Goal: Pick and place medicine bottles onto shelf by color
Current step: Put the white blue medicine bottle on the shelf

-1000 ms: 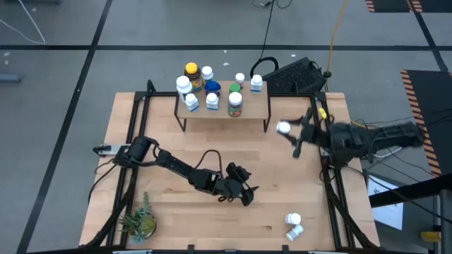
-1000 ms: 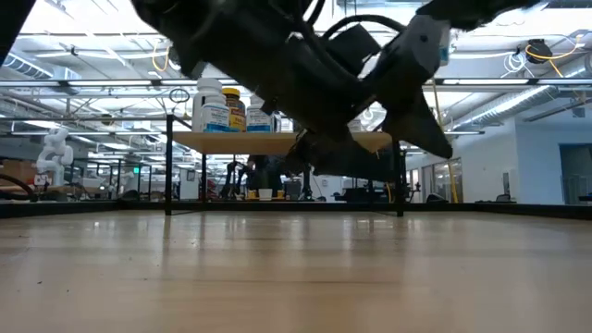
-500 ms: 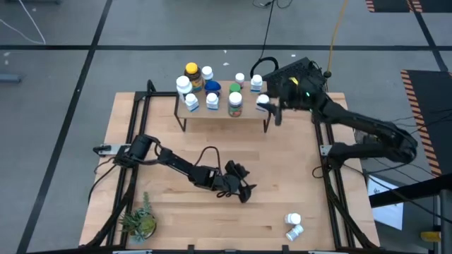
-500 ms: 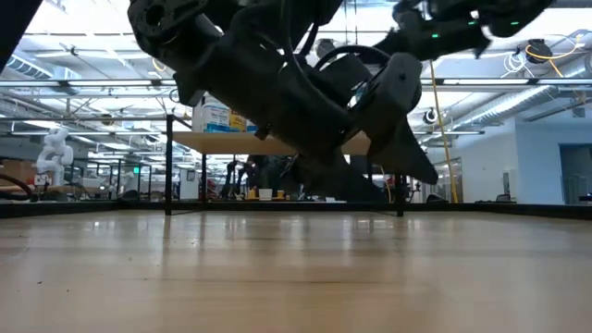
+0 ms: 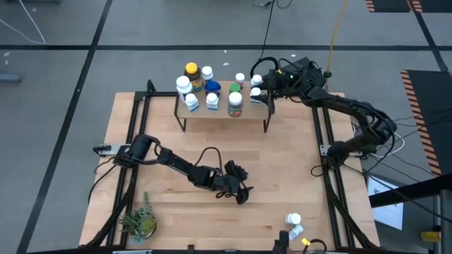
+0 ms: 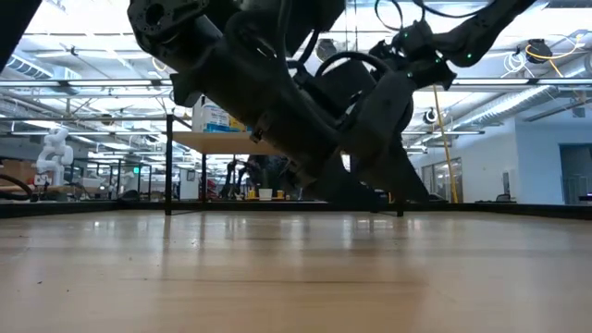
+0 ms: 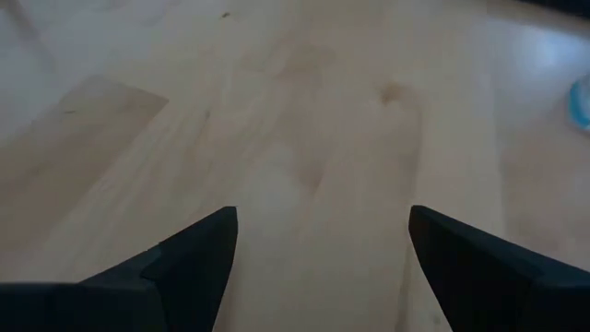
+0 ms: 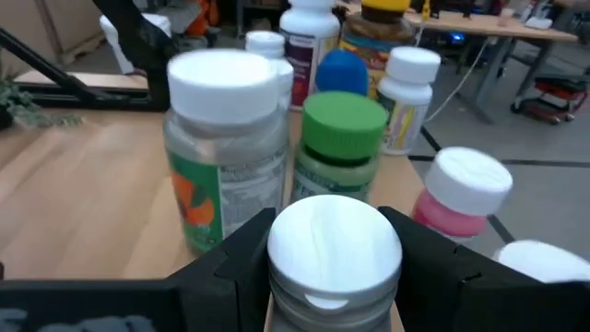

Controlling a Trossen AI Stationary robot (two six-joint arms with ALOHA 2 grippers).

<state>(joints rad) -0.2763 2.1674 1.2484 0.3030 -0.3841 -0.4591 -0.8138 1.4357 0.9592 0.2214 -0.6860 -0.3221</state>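
Reaching over the right end of the shelf (image 5: 205,111), the right end effector (image 5: 260,92) has its two dark fingers part open around a white-capped bottle (image 8: 334,249), not yet gripping it; the cap fills the gap between them in the right wrist view. Beyond this bottle, on the shelf board, stand a clear bottle with a white cap and green-and-orange label (image 8: 224,148), a green-capped bottle (image 8: 341,138), a pink bottle with a white cap (image 8: 461,194), a blue-capped bottle (image 8: 341,72), a small white bottle (image 8: 406,88) and, farthest off, an amber bottle with a yellow cap (image 8: 380,28). In the high view the shelf sits at the far edge of the tabletop (image 5: 289,183), with the amber bottle (image 5: 191,74) near its left end and the cluster of white bottles (image 5: 185,88) beside it.

Left end effector (image 5: 236,190): low over the middle of the tabletop, fingers (image 7: 189,263) spread apart, nothing between them, bare wood beneath. In the low view this arm fills most of the foreground and hides part of the shelf.

Two further white bottles (image 5: 293,224) lie together near the front right corner of the tabletop. A small green potted plant (image 5: 140,221) stands at the front left corner.
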